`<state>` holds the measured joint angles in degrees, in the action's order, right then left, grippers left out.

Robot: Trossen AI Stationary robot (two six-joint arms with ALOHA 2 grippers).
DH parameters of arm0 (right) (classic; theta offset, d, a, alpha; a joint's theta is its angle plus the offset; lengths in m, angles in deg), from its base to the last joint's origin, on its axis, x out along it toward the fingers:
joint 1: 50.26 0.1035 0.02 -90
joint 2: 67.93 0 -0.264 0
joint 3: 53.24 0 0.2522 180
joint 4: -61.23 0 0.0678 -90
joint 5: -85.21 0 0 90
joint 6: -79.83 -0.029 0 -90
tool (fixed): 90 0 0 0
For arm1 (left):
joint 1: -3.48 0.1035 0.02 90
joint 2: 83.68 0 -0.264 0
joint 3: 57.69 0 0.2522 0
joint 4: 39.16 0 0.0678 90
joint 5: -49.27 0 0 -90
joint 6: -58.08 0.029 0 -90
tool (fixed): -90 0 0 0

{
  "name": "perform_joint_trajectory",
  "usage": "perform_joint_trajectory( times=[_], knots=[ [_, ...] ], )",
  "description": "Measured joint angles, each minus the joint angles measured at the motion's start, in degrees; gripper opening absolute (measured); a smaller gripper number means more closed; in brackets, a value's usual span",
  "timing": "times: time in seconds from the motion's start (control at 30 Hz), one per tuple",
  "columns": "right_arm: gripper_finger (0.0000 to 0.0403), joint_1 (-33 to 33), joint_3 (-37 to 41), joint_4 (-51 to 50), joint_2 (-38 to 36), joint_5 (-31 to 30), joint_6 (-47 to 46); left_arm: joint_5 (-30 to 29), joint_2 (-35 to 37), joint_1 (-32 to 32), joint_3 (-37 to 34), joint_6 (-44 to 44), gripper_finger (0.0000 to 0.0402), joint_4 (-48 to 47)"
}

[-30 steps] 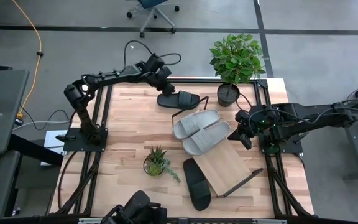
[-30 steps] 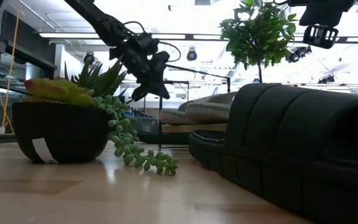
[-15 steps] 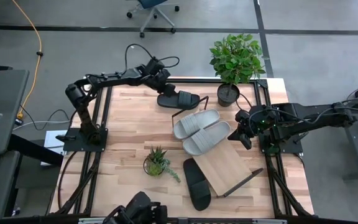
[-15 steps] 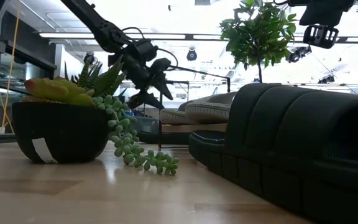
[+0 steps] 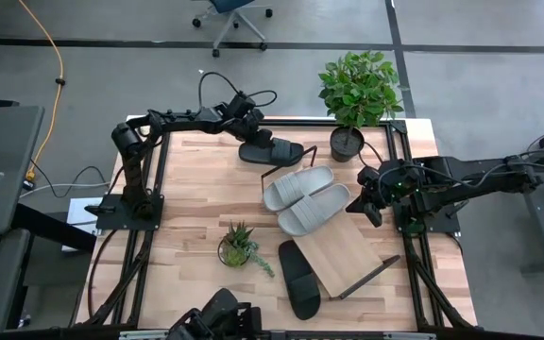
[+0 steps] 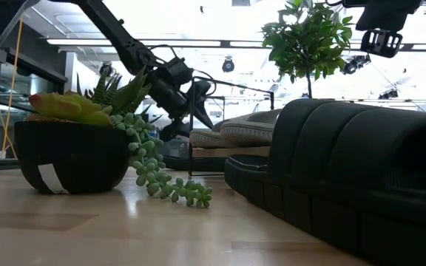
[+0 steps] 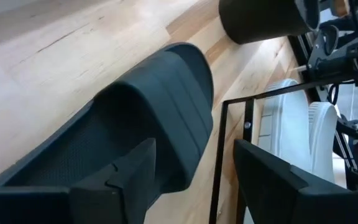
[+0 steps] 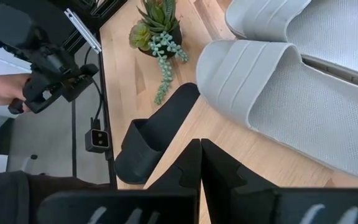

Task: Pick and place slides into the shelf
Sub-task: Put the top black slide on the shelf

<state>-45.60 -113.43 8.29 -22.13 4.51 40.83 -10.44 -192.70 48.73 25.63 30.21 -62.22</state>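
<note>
My left gripper (image 5: pixel 246 121) hangs at the heel end of the black open-toe slide (image 5: pixel 270 150) lying at the far edge of the table, just beyond the upper corner of the slanted light-wood shelf board on its thin black wire frame (image 5: pixel 340 253). That slide's long axis runs straight away from my fingers toward the black pot of the leafy green plant (image 5: pixel 347 144), toe nearest the pot, so I come at it from the heel. In the left wrist view my two dark fingers (image 7: pixel 122 175) stand well apart, the right one by the shelf's wire frame and the left one over the slide's bed, holding nothing; I think they are not yet touching it, though the angle makes that hard to judge. Two light grey slides (image 5: pixel 301 198) already lie side by side on the shelf's upper half. My right gripper (image 5: pixel 366 204) waits beside the shelf's right edge, fingers pressed together and empty, farther from this slide than my left.
</note>
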Motion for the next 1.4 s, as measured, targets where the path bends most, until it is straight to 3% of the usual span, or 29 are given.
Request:
perform_joint_trajectory(
  times=[0.33, 0.63, 1.1, 1.4],
  knots=[
    [0.0001, -0.02, 0.00, 0.00, -0.02, -2.25, 0.46, -2.92, -0.55, 0.09, 0.00, -0.05, 0.0200, 0.27],
    [0.0001, -0.02, 0.00, 0.00, -0.02, -2.26, 0.28, -0.29, -4.53, -0.83, -0.02, -4.05, 0.0200, 5.26],
    [0.0001, -0.02, 0.00, -0.02, -0.02, -3.30, 1.51, -3.57, -4.67, -1.14, 0.00, -7.28, 0.0200, 7.77],
    [0.0001, -0.02, 0.00, -0.04, -0.01, -3.32, 1.95, -2.71, -5.54, -1.51, 0.05, -8.55, 0.0200, 8.95]
  ],
)
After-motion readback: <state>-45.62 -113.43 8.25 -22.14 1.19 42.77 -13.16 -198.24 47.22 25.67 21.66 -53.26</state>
